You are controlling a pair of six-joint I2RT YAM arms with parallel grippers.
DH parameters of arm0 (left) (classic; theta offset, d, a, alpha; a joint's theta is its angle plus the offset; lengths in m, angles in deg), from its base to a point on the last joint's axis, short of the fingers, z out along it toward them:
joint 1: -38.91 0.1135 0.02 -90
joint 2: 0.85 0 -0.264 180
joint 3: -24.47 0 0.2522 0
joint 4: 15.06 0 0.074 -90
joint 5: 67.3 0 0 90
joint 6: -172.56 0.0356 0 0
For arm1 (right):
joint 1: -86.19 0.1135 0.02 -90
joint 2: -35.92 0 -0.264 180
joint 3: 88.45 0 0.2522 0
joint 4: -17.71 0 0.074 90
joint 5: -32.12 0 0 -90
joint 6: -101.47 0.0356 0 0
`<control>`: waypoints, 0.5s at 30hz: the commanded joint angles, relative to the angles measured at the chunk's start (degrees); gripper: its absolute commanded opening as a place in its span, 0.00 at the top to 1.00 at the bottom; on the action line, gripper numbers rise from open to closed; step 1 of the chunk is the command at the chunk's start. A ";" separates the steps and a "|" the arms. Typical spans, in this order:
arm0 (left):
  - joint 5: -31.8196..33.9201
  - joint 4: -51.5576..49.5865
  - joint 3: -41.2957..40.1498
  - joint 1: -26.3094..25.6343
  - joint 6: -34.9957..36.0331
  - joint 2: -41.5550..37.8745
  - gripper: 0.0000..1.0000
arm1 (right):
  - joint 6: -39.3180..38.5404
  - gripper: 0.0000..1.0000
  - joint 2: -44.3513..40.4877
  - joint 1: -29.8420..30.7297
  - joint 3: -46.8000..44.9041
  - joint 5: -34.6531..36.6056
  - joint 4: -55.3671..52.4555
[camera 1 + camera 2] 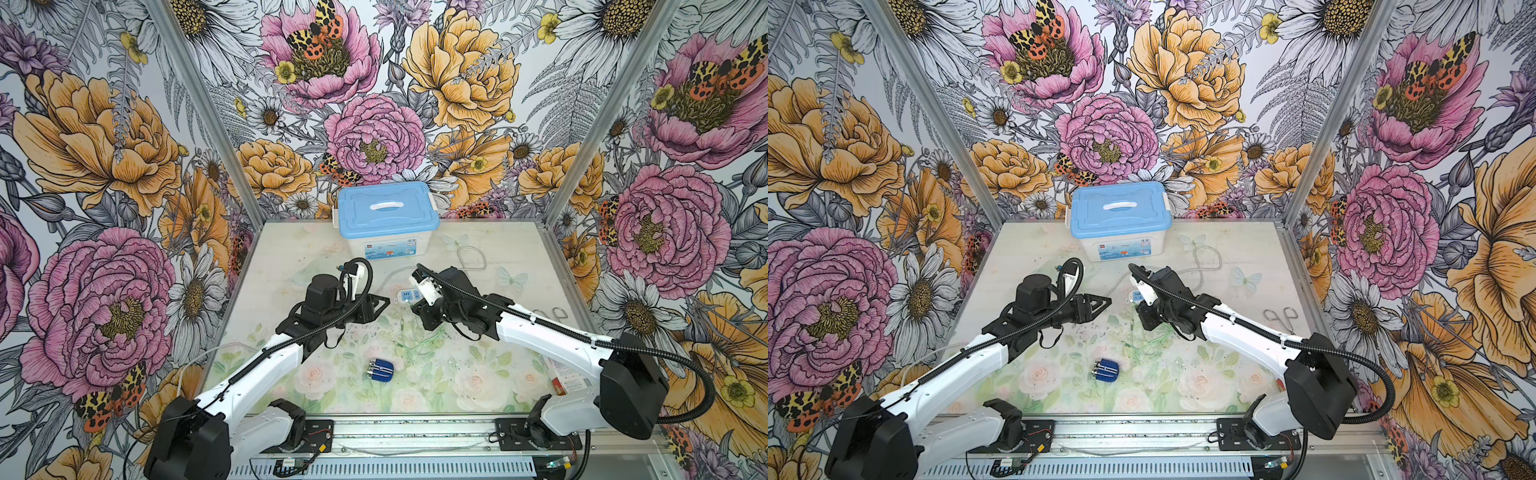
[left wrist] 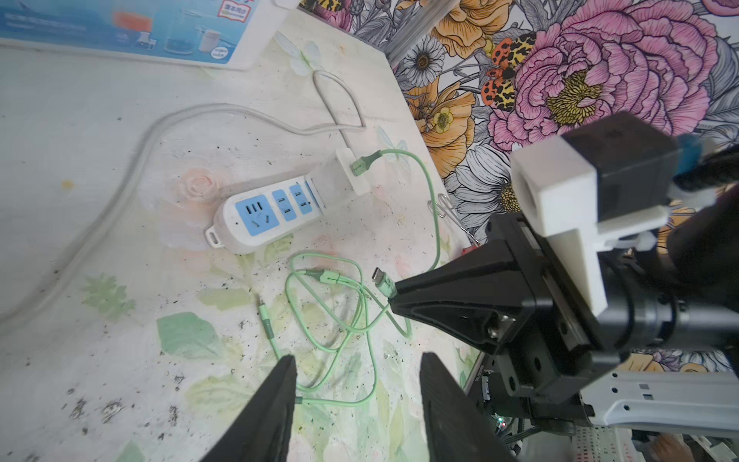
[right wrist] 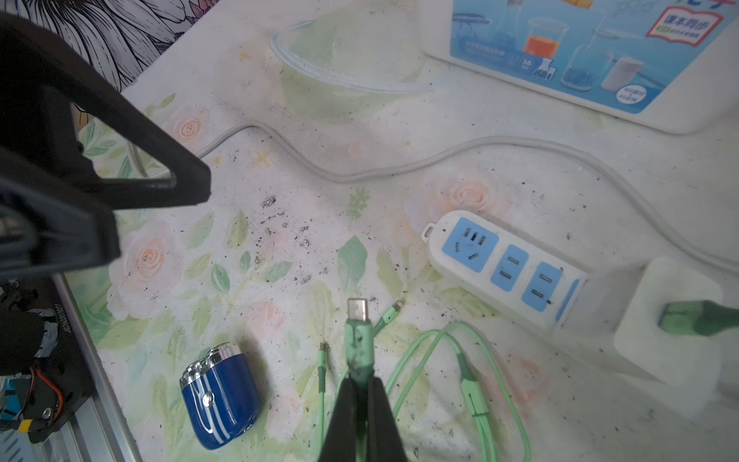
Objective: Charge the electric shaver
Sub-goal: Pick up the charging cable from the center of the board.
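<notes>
The electric shaver [image 1: 380, 370], a stubby, glossy dark-blue body with silver round heads, lies on its side toward the front edge of the table. It sits between my two arms with bare mat all around it, and neither gripper touches it.

Floral-printed walls [image 1: 104, 145] close in three sides, and metal posts mark the back corners. The table [image 1: 291, 257] wears a pale rose-print mat flecked with dark specks and ends at a metal rail in front.

A translucent plastic storage box with a blue lid [image 1: 388, 216] stands against the back wall. A long white power strip with blue sockets [image 3: 508, 264] lies mid-table, and its grey cord [image 3: 348, 180] snakes toward the back. A white square charger block [image 3: 672, 320] is plugged into one end of the strip.

A mint-green charging cable [image 3: 472, 396] runs from the block into loose coils just beside the strip. My right gripper [image 3: 360, 378] is pinched tight on that cable's plug end, with the flat metal tip poking out past the fingertips. My left gripper [image 2: 360, 358] hovers near the coils with its jaws partly apart and nothing between them.

Steel scissors [image 1: 1281, 318] lie near the right edge.
</notes>
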 commanded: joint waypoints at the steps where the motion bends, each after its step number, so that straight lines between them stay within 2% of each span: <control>1: -2.68 4.64 2.20 -1.95 -0.61 2.72 0.48 | -0.96 1.00 -0.98 -0.14 2.00 -4.29 4.50; 5: -2.50 5.43 3.53 -3.09 0.37 6.00 0.50 | -0.57 1.00 0.53 -0.09 1.92 -7.27 5.49; 12: -2.93 7.61 5.81 -3.26 0.58 9.57 0.55 | -0.63 1.00 -0.08 -0.16 1.22 -7.70 6.50; 15: -3.09 7.95 6.66 -3.18 0.84 10.97 0.61 | -0.63 1.00 0.35 -0.14 1.36 -7.93 6.65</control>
